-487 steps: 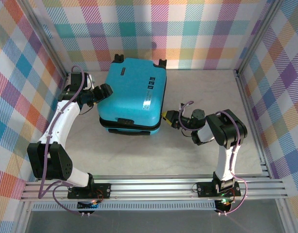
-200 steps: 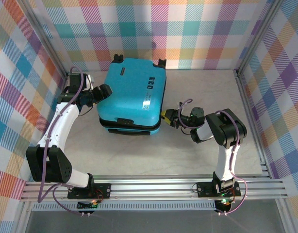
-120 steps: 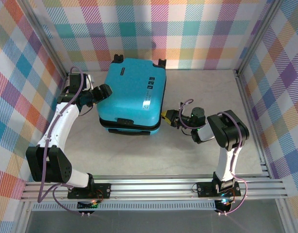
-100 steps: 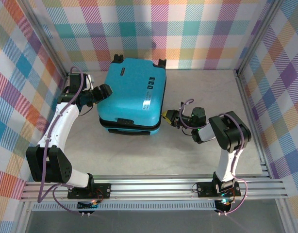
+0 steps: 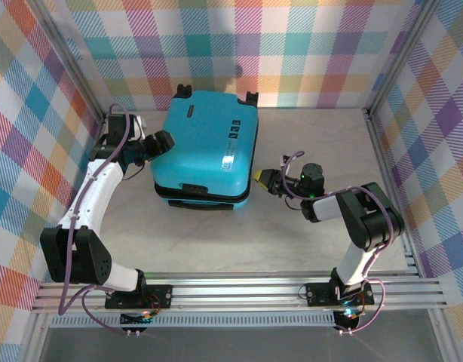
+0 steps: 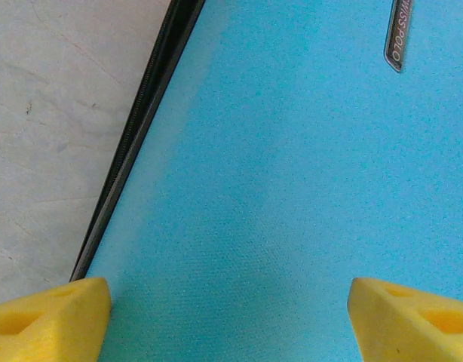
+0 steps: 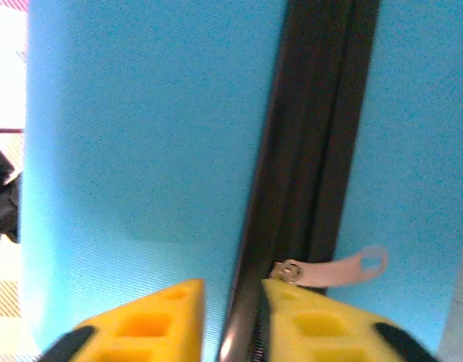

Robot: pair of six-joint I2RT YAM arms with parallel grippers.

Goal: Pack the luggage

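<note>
- While the luggage [image 5: 209, 147] lies closed near the table's [image 5: 307, 245] far edge, left gripper [image 5: 168, 142] is spread wide at its left side.
- Right gripper [image 5: 260, 178]: narrow gap at zipper band [image 7: 322, 113]; grip indeterminate.

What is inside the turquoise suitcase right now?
Nothing of the inside can be seen. The turquoise suitcase lies with its shells together, the black zipper band and a metal pull tab along the seam. Any contents are covered.

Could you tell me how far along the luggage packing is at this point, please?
Done: the luggage lies closed on the table. In hand: the left gripper, open, rests over it; the right gripper straddles the black zipper band beside the zipper pull. Left: probably zipping it shut; how much is zipped I cannot tell.
</note>
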